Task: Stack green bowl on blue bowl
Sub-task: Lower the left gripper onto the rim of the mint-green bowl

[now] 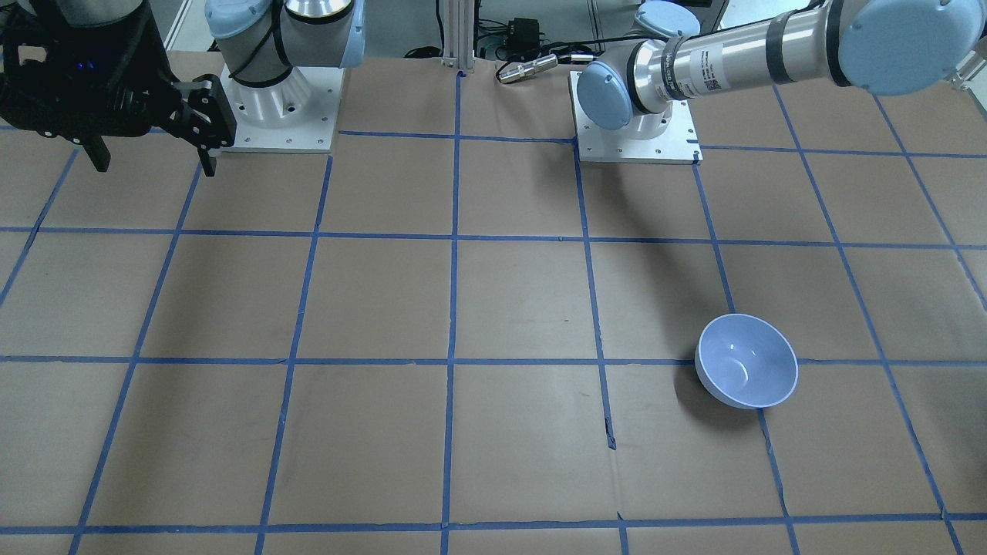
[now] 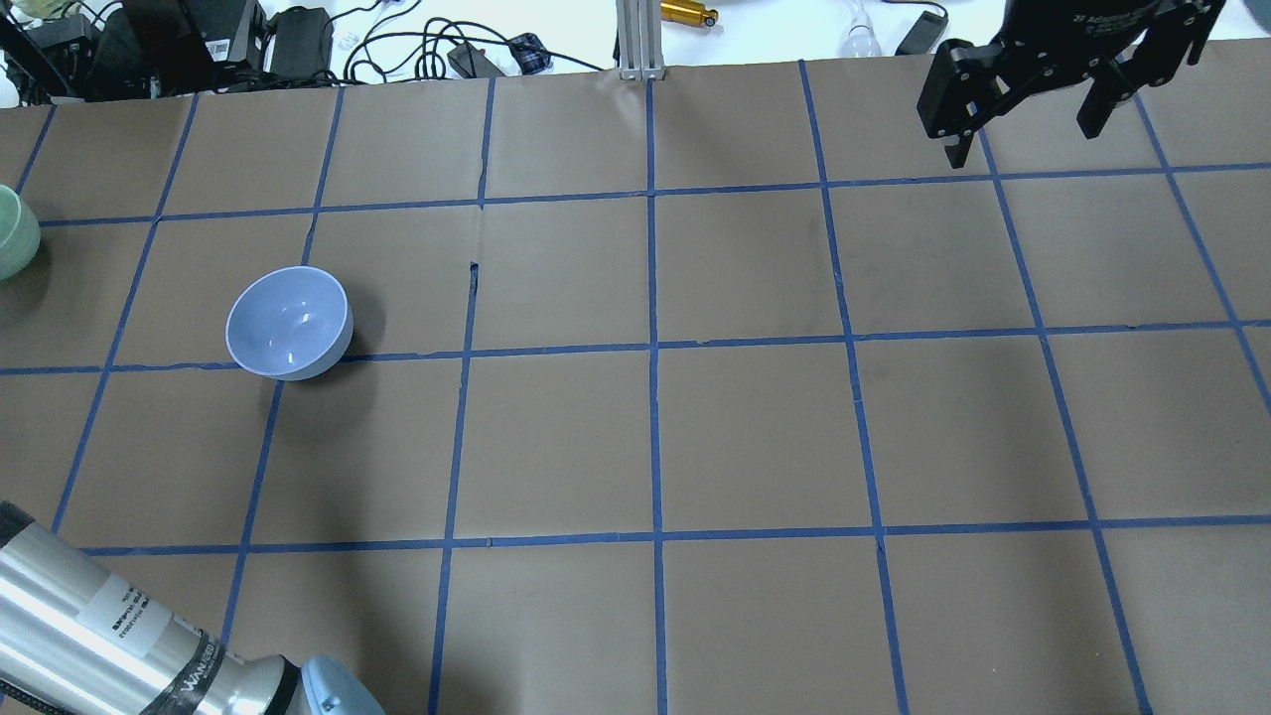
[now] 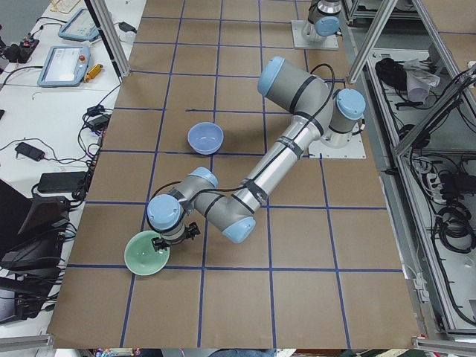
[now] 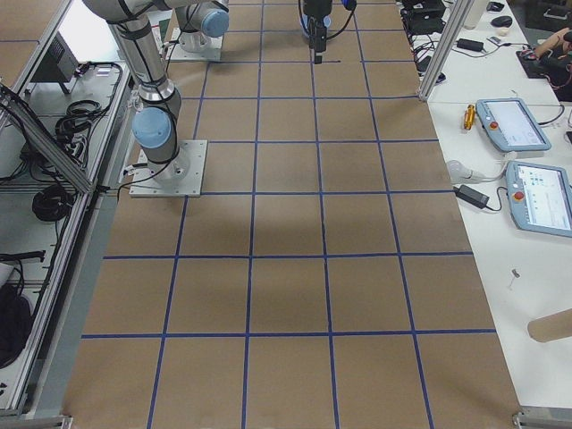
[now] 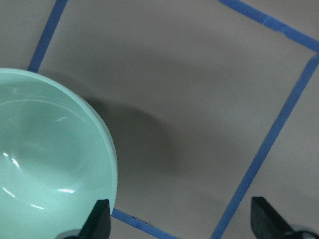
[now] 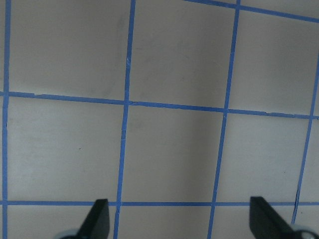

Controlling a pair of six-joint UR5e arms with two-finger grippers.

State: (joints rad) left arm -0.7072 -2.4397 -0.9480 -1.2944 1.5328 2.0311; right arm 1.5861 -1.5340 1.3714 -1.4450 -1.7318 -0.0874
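Note:
The green bowl (image 3: 146,253) stands upright near the table's end on my left; only its edge shows in the overhead view (image 2: 14,233). My left gripper (image 5: 182,221) is open and empty just above it. The left finger (image 5: 99,221) hangs over the bowl's rim (image 5: 112,164), and most of the bowl (image 5: 45,149) lies outside the jaws. The blue bowl (image 2: 288,323) stands upright and empty some way off (image 1: 746,360) (image 3: 205,137). My right gripper (image 2: 1023,139) is open and empty, high over the far right of the table (image 1: 154,158) (image 6: 179,221).
The left arm's long links (image 3: 282,149) stretch low over the table beside the blue bowl. Cables and power bricks (image 2: 298,40) and an aluminium post (image 2: 638,40) line the far edge. The two arm bases (image 1: 281,108) (image 1: 636,123) stand on the table.

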